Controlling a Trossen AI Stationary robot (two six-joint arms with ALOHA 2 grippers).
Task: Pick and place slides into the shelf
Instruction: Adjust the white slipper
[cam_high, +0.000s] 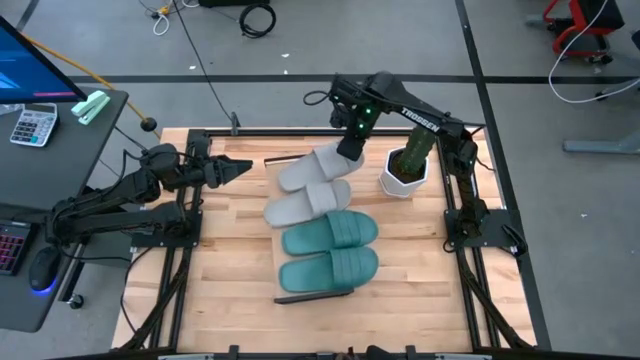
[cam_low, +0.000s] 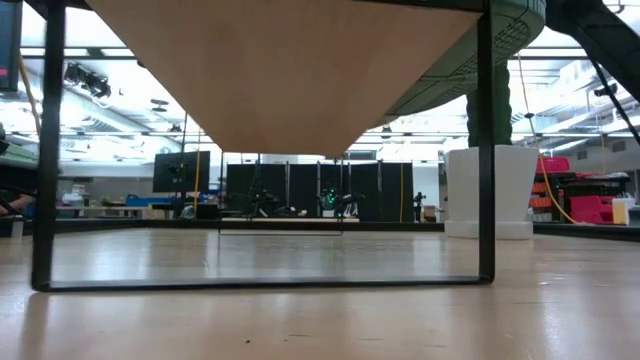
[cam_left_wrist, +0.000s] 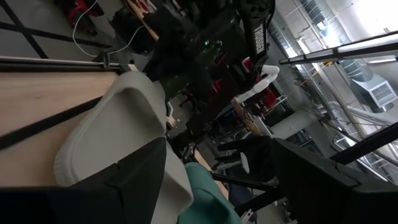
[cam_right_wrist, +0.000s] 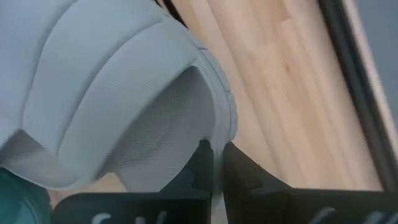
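Two teal slides (cam_high: 330, 250) and one pale grey slide (cam_high: 305, 203) lie side by side on the light wood shelf (cam_high: 279, 262), whose dark trim shows at its near edge. In the low view the shelf's underside (cam_low: 280, 70) stands on black legs. My right gripper (cam_high: 347, 150) is at the shelf's far end, shut on the second grey slide (cam_high: 315, 168), which sits at a slant beside its pair. My left gripper (cam_high: 243, 170) hangs open at the table's left side, pointing toward the slides and touching nothing. My right gripper pinches the grey slide's sole rim (cam_right_wrist: 215, 134) between its two fingers, at the end of the slide toward the table's far right, just behind the wide strap (cam_right_wrist: 112, 81). It comes from above, slanting down from the far side. Whether the slide's other end rests on the shelf I cannot tell.
A white pot with a green plant (cam_high: 405, 170) stands right of the shelf's far end, close under the right arm; it also shows in the low view as a white pot (cam_low: 490, 190). Bare slatted tabletop lies left of the shelf and along the near edge.
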